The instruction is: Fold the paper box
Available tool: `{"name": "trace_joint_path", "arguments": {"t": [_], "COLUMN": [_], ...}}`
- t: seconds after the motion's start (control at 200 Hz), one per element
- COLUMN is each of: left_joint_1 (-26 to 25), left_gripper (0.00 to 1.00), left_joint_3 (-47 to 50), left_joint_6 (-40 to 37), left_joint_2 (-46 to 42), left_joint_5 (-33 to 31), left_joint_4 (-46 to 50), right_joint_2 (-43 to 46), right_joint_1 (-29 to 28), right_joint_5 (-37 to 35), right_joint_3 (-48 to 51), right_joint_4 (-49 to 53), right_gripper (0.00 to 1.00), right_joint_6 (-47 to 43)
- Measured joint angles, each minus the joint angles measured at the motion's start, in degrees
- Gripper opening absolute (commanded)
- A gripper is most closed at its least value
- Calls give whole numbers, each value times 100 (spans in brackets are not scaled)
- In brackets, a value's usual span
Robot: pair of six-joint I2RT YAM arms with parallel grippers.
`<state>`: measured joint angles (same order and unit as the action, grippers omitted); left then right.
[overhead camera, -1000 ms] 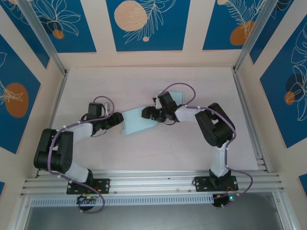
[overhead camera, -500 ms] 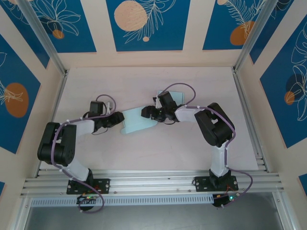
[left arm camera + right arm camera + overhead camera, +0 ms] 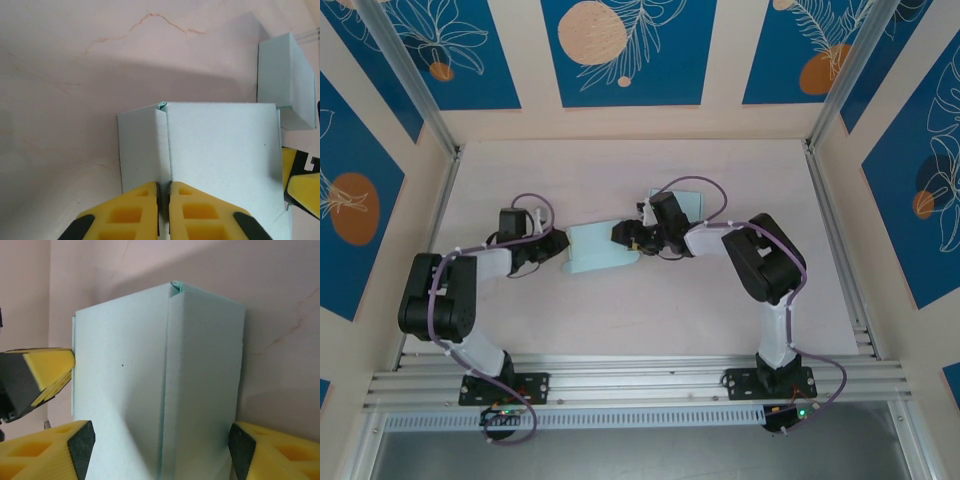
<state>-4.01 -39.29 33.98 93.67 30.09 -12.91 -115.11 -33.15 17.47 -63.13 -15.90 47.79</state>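
The pale blue paper box (image 3: 603,246) lies mid-table between both arms. In the left wrist view my left gripper (image 3: 164,187) is shut on a thin upright edge where a narrow flap meets the box's wide panel (image 3: 220,145). From above, the left gripper (image 3: 560,247) is at the box's left end and the right gripper (image 3: 623,236) at its right end. In the right wrist view my right gripper (image 3: 160,450) straddles the paper box (image 3: 150,380), one fingertip against each side, held wide. The left gripper's yellow finger (image 3: 35,372) shows at the box's far end.
A second pale blue paper piece (image 3: 688,203) lies just behind the right arm and appears as a separate block (image 3: 287,82) in the left wrist view. The pink tabletop (image 3: 650,310) is walled by panels on three sides, with the arm bases along the near rail.
The left gripper has closed onto the box's edge. The left arm shifted slightly, and the box stayed slightly tilted. The right gripper stayed open.
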Motion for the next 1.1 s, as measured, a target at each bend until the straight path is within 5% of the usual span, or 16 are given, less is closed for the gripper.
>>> {"name": "trace_joint_path", "arguments": {"t": [0.445, 0.635, 0.9, 1.1], "left_joint_1": [291, 304, 339, 282], "left_gripper": [9, 14, 52, 75], "left_joint_3": [2, 2, 166, 487], "left_joint_6": [24, 52, 0, -339], "left_joint_2": [184, 208, -184, -1637], "left_joint_5": [382, 422, 243, 74], "left_joint_4": [-260, -310, 72, 133], "right_joint_2": [-107, -354, -236, 361], "right_joint_1": [-42, -153, -66, 186], "right_joint_5": [343, 553, 815, 1019], "right_joint_3": [20, -129, 87, 422], "right_joint_4": [-304, -542, -852, -210], "right_gripper": [72, 55, 42, 42], "right_joint_6": [267, 455, 962, 1266]}}
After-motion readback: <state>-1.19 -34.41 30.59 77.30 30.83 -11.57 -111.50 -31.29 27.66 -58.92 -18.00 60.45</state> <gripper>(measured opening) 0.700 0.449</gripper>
